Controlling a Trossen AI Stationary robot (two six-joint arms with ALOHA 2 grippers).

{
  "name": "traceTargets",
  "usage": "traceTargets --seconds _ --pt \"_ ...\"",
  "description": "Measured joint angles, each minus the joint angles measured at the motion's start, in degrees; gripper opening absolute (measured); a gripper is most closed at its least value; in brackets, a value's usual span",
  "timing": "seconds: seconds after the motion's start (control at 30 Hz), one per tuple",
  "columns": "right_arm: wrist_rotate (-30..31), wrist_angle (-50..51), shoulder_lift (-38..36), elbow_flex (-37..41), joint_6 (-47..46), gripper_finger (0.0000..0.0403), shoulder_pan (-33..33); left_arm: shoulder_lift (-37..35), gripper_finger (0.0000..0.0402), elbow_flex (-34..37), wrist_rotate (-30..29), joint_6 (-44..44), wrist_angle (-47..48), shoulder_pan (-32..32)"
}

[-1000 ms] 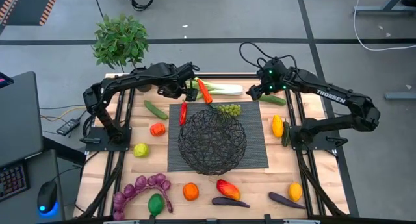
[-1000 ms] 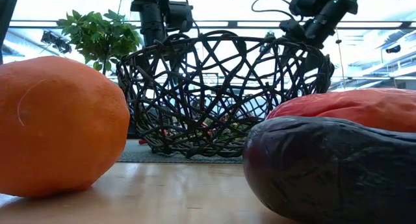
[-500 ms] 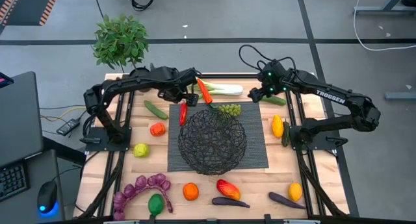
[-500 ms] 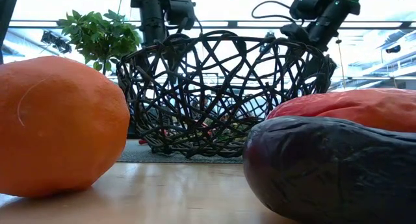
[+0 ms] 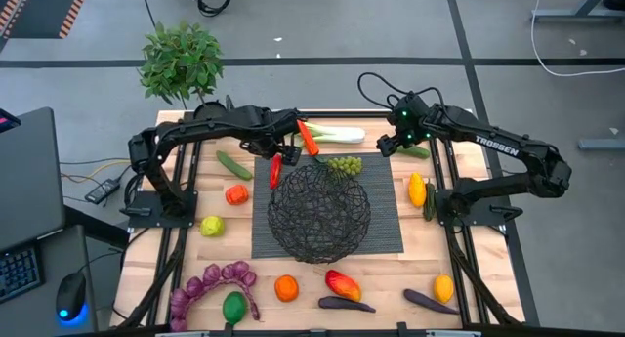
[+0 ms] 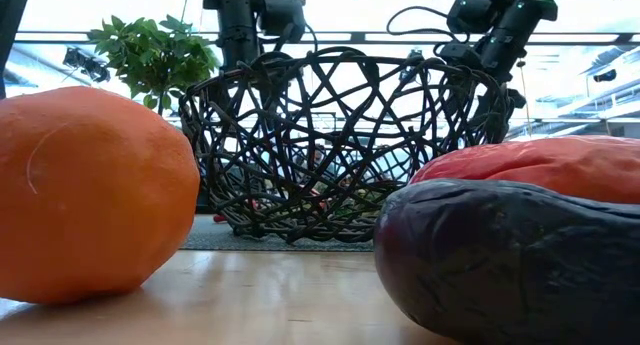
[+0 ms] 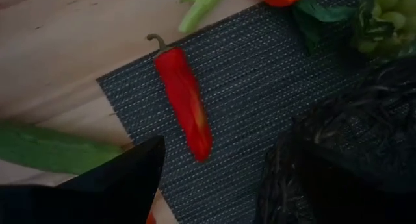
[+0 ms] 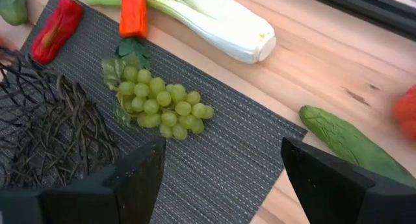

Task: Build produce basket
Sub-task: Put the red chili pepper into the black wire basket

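Note:
The black wire basket (image 5: 319,215) stands on a dark woven mat (image 5: 386,230) at the table's middle; it also shows in the low view (image 6: 340,145). My left gripper (image 5: 286,153) is open above the mat's far left corner, just over a long red pepper (image 7: 185,100) lying there. My right gripper (image 8: 224,159) is open above the mat's far right corner (image 5: 384,147), short of a bunch of green grapes (image 8: 162,100) on the mat. A white-green leek (image 8: 214,23) and an orange carrot (image 8: 133,13) lie on the wood at the far edge.
Cucumbers lie at far left (image 5: 234,164) and far right (image 5: 412,149). A tomato (image 5: 236,193) and a lime-green fruit (image 5: 212,225) lie left of the mat, a lemon (image 5: 417,189) to its right. An orange (image 5: 285,288), eggplants (image 5: 347,303) and peppers lie along the near edge. A potted plant (image 5: 182,63) stands far left.
My left gripper has gone toward the table's right and near edges, coming over the long red pepper by the basket's far left rim. Nothing on the table has moved.

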State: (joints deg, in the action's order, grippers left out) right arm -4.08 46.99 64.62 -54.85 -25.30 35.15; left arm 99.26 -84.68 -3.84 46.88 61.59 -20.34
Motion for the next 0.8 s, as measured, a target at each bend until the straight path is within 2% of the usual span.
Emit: traceTargets --seconds 0.17,0.33,0.8 --pt "0.0 1.0 0.0 0.0 -0.5 0.0312 -1.1 3.9 0.0329 0.0 0.4 -1.9 -1.7 -1.7" --pt "-0.4 3.0 0.0 0.0 -1.5 0.0312 -2.5 8.8 0.033 0.0 3.9 -2.5 -2.4 -3.9" --pt "-1.1 7.5 0.0 0.0 -5.1 0.0312 -7.3 18.1 0.0319 0.0 3.9 -0.7 -2.0 -5.7"
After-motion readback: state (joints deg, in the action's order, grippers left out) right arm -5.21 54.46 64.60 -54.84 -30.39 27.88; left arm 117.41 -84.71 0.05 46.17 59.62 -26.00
